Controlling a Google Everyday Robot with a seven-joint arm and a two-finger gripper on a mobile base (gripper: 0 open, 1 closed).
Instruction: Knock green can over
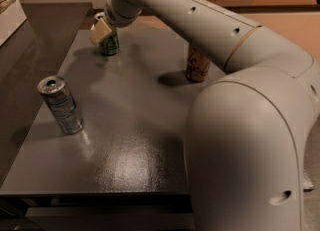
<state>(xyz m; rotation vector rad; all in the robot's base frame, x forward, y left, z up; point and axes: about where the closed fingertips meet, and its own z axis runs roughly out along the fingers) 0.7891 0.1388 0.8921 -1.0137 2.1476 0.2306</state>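
The green can [110, 44] stands upright at the far left of the dark table [130, 140]. Its top is partly covered by my gripper [101, 30], which sits right against the can's upper left side, with pale fingertips showing. My white arm reaches across from the right and fills the right half of the view.
A silver and blue can [61, 105] stands upright near the table's left edge. An orange-brown can [197, 67] stands at the middle right, partly behind my arm. A dark counter [30, 50] lies to the left, with a pale object at the top left corner.
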